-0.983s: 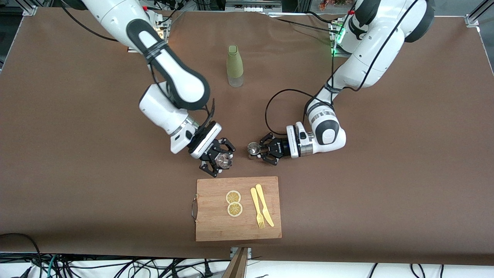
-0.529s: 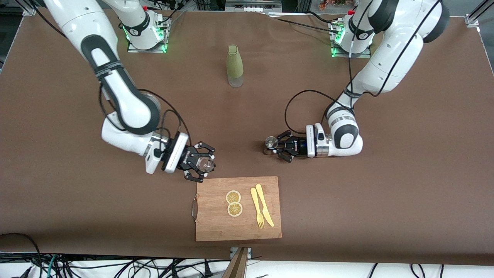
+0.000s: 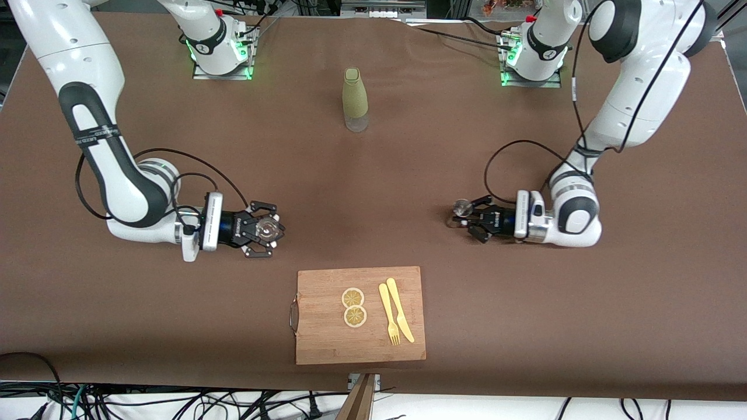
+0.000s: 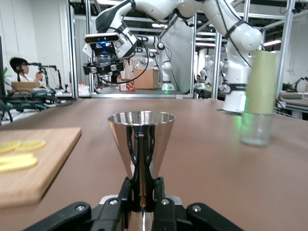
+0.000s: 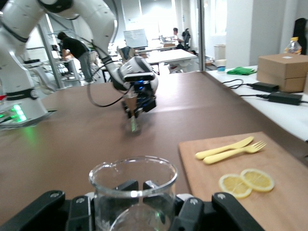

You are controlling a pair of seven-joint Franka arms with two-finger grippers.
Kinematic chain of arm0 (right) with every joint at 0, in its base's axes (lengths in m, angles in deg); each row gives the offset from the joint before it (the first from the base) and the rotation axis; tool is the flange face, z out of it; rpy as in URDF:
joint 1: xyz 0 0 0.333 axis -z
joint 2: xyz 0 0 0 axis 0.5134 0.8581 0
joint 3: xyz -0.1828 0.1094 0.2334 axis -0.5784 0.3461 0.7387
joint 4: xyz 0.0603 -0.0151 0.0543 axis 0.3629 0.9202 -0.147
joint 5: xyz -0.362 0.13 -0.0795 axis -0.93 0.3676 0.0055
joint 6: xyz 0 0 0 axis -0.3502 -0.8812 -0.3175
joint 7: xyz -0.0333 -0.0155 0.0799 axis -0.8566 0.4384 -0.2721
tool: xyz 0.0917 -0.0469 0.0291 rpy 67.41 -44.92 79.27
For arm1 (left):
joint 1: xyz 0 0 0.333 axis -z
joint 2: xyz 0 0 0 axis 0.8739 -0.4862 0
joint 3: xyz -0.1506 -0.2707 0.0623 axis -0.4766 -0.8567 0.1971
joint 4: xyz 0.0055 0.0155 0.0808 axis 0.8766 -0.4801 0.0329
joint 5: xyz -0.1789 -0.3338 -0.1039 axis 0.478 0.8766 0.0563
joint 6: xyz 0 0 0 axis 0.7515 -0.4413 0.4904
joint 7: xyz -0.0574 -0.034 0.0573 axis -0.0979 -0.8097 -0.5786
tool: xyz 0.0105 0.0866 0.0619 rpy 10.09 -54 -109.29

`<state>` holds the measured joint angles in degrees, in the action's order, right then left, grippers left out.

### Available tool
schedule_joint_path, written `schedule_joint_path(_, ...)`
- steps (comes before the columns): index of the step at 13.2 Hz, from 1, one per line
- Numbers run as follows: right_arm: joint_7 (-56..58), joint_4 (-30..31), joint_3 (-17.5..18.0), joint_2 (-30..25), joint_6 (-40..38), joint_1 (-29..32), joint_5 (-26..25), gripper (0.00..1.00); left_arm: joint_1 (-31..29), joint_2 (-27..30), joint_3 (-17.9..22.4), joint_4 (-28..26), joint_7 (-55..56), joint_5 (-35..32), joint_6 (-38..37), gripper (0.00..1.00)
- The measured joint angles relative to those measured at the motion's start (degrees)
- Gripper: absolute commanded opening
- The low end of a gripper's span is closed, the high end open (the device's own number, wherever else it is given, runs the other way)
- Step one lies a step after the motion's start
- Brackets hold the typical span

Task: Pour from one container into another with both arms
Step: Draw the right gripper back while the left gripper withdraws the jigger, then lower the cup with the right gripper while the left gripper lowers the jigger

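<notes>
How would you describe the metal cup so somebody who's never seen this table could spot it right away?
Start at the wooden cutting board near the front camera, then look toward the left arm's end of the table. There the left gripper is shut on the metal cup, a shiny steel cone flaring upward. The right gripper holds a clear glass beaker instead.

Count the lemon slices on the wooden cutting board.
2. Both round yellow lemon slices lie side by side on the wooden cutting board: one farther from the front camera, the other nearer, edges touching. None appears hidden.
</notes>
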<state>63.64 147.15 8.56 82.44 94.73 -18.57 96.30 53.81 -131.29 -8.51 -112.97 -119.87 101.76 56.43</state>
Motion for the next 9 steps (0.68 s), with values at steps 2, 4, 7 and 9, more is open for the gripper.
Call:
schedule_joint_path(2, 2.20, 2.09, -1.81, 0.38, -5.55, 2.29, -4.80, 0.00, -1.15, 0.22, 4.05, 0.00, -0.04, -1.72, -4.18, 0.00)
schedule_joint_path(4, 3.95, 3.55, -4.22, 1.44, -9.86, 3.73, -8.87, 0.00, -1.39, 0.28, 8.05, 0.00, -0.55, -2.71, -8.12, 0.00)
schedule_joint_path(7, 8.82, 5.52, -5.70, 4.39, -11.15, 5.71, -11.73, 0.00, -2.23, 0.34, 12.95, 0.04, -2.73, -5.73, -13.75, 0.00)
schedule_joint_path(9, 11.17, 6.56, -5.78, 6.62, -11.17, 7.03, -13.23, 0.00, -2.82, 0.41, 16.44, 0.09, -4.20, -7.44, -17.98, 0.00)
